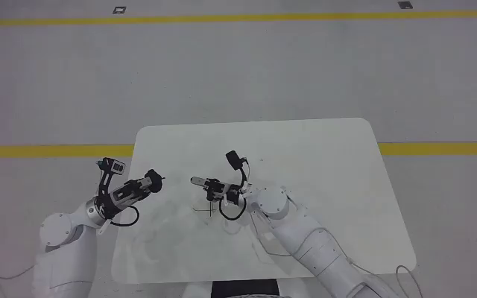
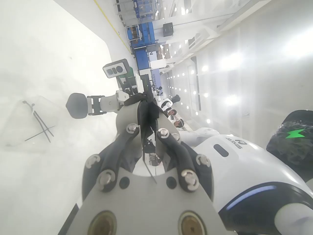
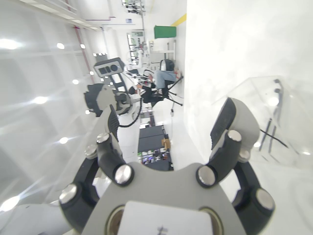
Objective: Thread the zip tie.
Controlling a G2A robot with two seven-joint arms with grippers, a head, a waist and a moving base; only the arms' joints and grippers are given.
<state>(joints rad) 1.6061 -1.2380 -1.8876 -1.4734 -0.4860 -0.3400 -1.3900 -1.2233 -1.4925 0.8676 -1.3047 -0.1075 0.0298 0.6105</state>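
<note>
1. Left end effector (image 2: 146, 102): pads pressed together. A thin dark strip runs out from between them back toward the wrist. It reads as the zip tie (image 2: 151, 173), pinched. I can't see the head, or which end pokes out the front.
2. Right end effector (image 3: 168, 111): fingers wide apart, nothing in it. It points at the left one across a gap.
3. Spare zip ties (image 3: 273, 121) lie crossed in a clear tray (image 3: 247, 86) on the desk (image 1: 320, 164), between the two arms and near the right end effector.
4. Handling, my read: very light, so load is no concern. The strap is thin and springy. It should bend easily across its flat face and resist bending edgewise, and a long free end will sag and wobble.
5. The surface is likely slick, so the strap may swivel or slide between the pads if it gets side-loaded. It isn't fragile; a firm pinch is fine.
6. Where to hold:
   - Grip on the flat faces, not the edges.
   - Right takes the tail close to its tip, so the exposed length stays short and stiff.
   - Left should sit just behind the head with the slot left uncovered. If the pads cover the slot, regrip first.
7. Main risk: the slot is tiny, so any twist in the strap will miss it. The toothed side can't be made out from here.
</note>
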